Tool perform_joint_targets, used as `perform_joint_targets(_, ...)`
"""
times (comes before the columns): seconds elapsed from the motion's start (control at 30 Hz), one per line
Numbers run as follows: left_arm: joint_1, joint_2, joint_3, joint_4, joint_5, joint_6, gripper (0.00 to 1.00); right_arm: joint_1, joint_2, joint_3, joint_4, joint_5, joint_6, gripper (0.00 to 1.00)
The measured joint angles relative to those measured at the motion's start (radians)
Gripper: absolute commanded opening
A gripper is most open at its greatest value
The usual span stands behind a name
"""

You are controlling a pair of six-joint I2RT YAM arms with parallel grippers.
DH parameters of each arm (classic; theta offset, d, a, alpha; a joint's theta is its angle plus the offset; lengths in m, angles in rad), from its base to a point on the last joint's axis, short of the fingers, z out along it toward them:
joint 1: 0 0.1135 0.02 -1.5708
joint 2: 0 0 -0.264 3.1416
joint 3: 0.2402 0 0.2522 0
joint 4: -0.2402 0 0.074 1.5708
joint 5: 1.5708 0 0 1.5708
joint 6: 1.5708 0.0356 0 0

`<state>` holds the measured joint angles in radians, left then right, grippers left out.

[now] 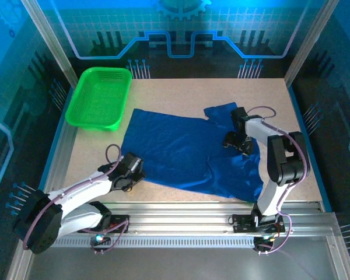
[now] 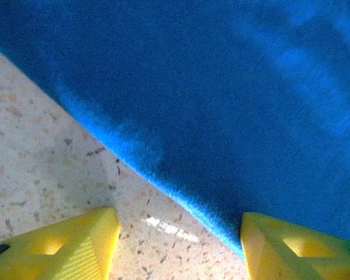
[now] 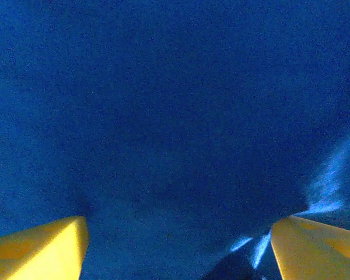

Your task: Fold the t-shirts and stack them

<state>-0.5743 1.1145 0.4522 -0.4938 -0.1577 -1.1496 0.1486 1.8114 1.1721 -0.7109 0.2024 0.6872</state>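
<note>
My left arm lies low over the table [image 1: 87,160], stretched from its base at the near rail forward and a little to the right. The left gripper [image 2: 179,224] is down at the near left edge of the blue t-shirt [image 1: 181,154]. Its two yellow fingers [image 2: 76,245] stand apart. The hem of the shirt runs slanted between them, with bare table under the left finger and cloth in front of the right one. They are not pinching anything.

My right arm stands up high from its base, bends at the elbow and comes down on the right part of the shirt, near the sleeve. The right gripper [image 3: 178,233] has its fingers wide apart above the cloth and grasps nothing.

The shirt is spread on the middle of the table, wrinkled at its right side. A green basket [image 1: 99,99] stands at the far left corner, just beside the shirt's far left corner.
</note>
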Motion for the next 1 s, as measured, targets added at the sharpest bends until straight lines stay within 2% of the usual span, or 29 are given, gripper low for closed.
perform_joint_targets(0.23, -0.002, -0.005, 0.015, -0.059, 0.114, 0.031, 0.55, -0.034, 0.053, 0.051, -0.023, 0.033, -0.004, 0.83)
perform_joint_targets(0.33, -0.024, -0.025, 0.058, -0.198, 0.206, 0.057, 0.64, -0.048, 0.051, 0.075, -0.014, 0.023, -0.012, 0.83)
perform_joint_targets(0.43, -0.008, -0.057, 0.197, -0.340, 0.220, 0.114, 0.68, -0.055, 0.051, 0.124, 0.000, -0.031, -0.037, 0.83)
perform_joint_targets(0.53, 0.043, -0.031, 0.392, -0.390, 0.219, 0.184, 0.70, -0.060, 0.066, 0.250, -0.012, -0.082, -0.075, 0.83)
perform_joint_targets(0.73, 0.152, 0.215, 0.677, -0.353, 0.213, 0.342, 0.72, -0.085, 0.201, 0.577, -0.014, -0.138, -0.154, 0.81)
perform_joint_targets(1.0, 0.236, 0.629, 1.037, -0.245, 0.097, 0.549, 0.73, -0.176, 0.502, 0.871, -0.030, -0.220, -0.194, 0.76)
